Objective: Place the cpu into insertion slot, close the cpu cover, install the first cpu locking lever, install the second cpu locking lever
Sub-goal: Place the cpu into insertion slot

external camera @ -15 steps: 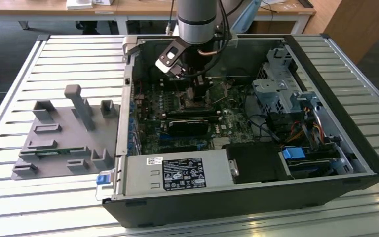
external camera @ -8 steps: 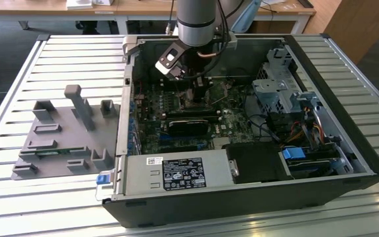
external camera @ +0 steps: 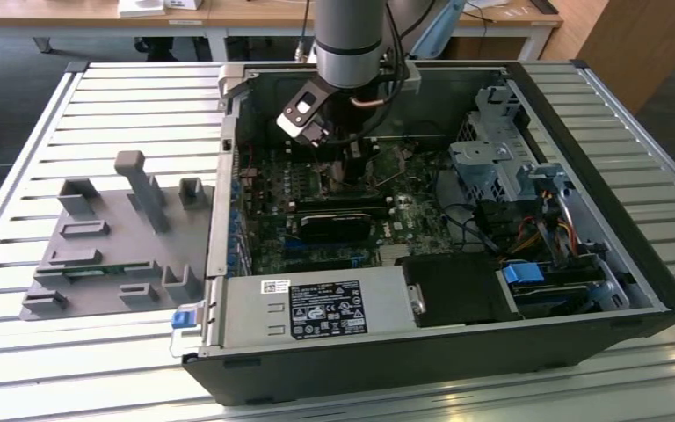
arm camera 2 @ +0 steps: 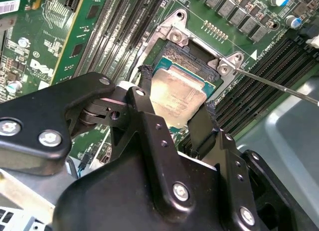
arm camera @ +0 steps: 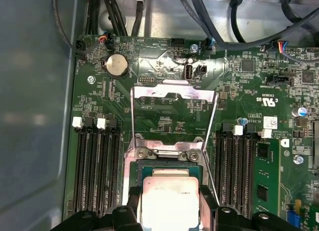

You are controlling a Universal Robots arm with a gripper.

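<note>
Over the insertion slot (arm camera 2: 182, 55), exterior view's twelve o'clock from the heatsink (external camera: 335, 227), the pincer (arm camera 2: 177, 90) clenches the cpu (arm camera 2: 180, 96); released tilted — it may bend pins.

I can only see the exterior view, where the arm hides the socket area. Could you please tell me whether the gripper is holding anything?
Observer: Yes. In the second wrist view the gripper is shut on the chip, with its fingers on two opposite edges.
Operator: Thank you. Where is it over the board?
Observer: Right at the socket. I cannot tell whether the chip is seated.
Operator: And is the cover down?
Observer: No. In the first wrist view the cover frame is folded back, away from the chip, and bare board shows through its window.
</note>
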